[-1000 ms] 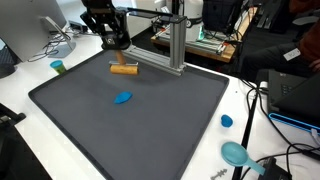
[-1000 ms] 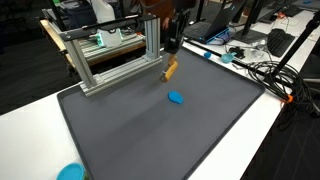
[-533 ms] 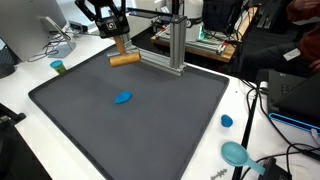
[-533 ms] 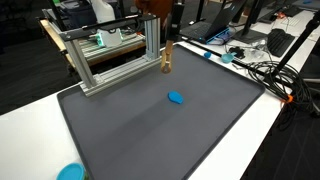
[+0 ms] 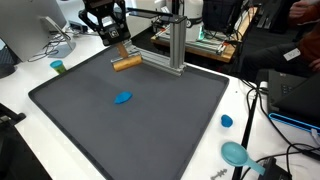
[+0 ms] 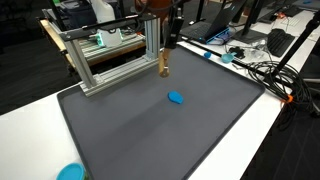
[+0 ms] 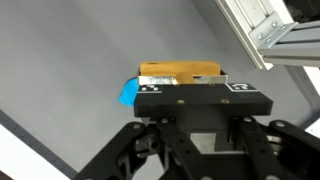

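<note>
**Tan roller pinched in the air, close to the aluminium frame**

Tan and wood-like, the tan roller [image 5: 126, 62] hangs clear of the dark grey mat [image 5: 150, 130], just left of the aluminium frame [image 5: 176, 45] in an exterior view. Furthest left of the frame, well apart from it, a green cup [image 5: 58, 67] stands on the white table. Next comes the gripper [image 5: 119, 47], above the mat's back edge and near the frame's post. Its fingers are closed around the handle of the roller, which the wrist view shows lying crosswise beyond them [image 7: 180, 72]. In both exterior views the roller sits past the tips of the fingers, held by its handle.

In front of the frame, out on the mat, lies a small blue piece [image 5: 123, 98]. The wrist view shows it partly hidden behind the roller [image 7: 128, 94]. Right of the frame and well apart from it, a blue cap [image 5: 226, 121] and a teal bowl [image 5: 236, 153] sit on the table.

Three risks stand out:
- **Twisting or slipping:** held by its handle, the roller could turn in the fingers or slip out on a quick move.
- **Hitting the frame:** the post is so near that a swing toward it could knock the roller's free end against the metal and lever it loose.
- **A bad landing:** a dropped roller could roll on the mat or strike the blue piece.
</note>
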`<state>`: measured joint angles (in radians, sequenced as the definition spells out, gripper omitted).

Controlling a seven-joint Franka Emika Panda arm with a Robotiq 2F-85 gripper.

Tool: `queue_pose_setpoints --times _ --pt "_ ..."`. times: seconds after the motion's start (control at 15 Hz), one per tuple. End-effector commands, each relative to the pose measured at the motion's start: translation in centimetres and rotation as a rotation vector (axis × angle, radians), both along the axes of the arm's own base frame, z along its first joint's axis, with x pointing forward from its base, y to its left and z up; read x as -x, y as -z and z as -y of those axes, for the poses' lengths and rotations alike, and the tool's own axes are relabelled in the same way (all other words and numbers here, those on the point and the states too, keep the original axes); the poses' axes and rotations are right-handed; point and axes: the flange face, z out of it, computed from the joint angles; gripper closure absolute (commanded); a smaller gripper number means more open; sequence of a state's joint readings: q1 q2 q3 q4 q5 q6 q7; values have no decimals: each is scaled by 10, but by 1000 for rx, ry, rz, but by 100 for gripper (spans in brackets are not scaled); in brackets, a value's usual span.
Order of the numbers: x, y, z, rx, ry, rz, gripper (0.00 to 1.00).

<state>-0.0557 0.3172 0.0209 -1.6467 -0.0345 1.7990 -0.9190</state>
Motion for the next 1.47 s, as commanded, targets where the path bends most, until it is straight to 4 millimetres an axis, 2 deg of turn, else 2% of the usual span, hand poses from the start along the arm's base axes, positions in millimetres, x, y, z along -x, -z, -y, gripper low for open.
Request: queue_pose_setpoints --times 0.0,0.4,0.47,0.67,0.73,1.07,1.33,1.4 --pt "-3 -7 1 -37 -175 89 78" --pt "-13 8 7 -105 -471 168 78" --pt "-14 9 6 -61 -394 133 53" --pt "-15 16 7 -82 -448 141 53" --pt "-15 16 7 -83 -452 141 78" --pt "-21 39 9 -62 -470 230 78" --pt "-18 53 6 -70 -485 252 78" --pt "-24 58 6 -59 -460 231 53"
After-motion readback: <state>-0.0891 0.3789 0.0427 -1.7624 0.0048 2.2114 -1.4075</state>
